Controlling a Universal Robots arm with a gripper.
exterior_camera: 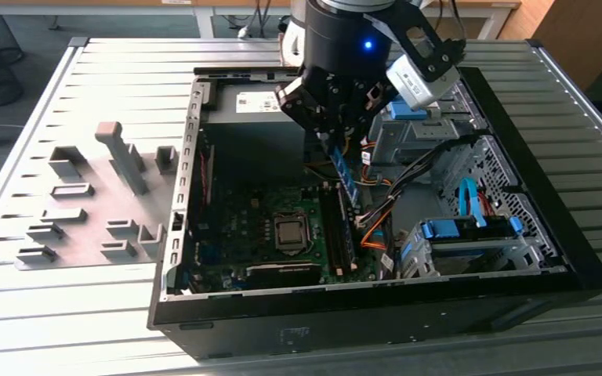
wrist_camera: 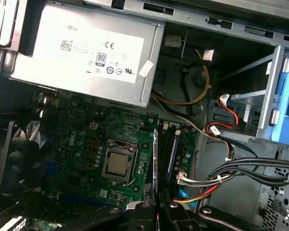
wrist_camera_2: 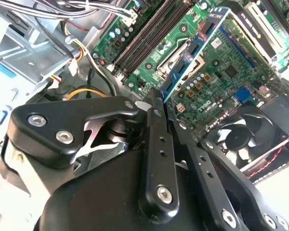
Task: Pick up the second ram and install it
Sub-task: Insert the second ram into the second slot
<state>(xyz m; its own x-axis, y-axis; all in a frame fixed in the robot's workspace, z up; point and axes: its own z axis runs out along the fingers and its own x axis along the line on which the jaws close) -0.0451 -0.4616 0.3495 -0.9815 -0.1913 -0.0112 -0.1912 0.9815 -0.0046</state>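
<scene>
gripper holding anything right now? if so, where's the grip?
Yes. The gripper is shut on the long thin blue-green RAM stick, clamped at its upper end, with the stick hanging above the black motherboard slots inside the open computer case.

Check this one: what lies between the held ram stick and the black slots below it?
Nothing. In the exterior view the second ram, clamped in the hand, hangs over the slots with open air between. The first wrist view shows it edge-on beside them.

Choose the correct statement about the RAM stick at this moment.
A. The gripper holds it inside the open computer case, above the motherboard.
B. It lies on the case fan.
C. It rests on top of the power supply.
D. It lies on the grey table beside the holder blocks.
A. In the exterior view the gripper is shut on the blue-green second ram, which hangs above the motherboard inside the computer case.
</scene>
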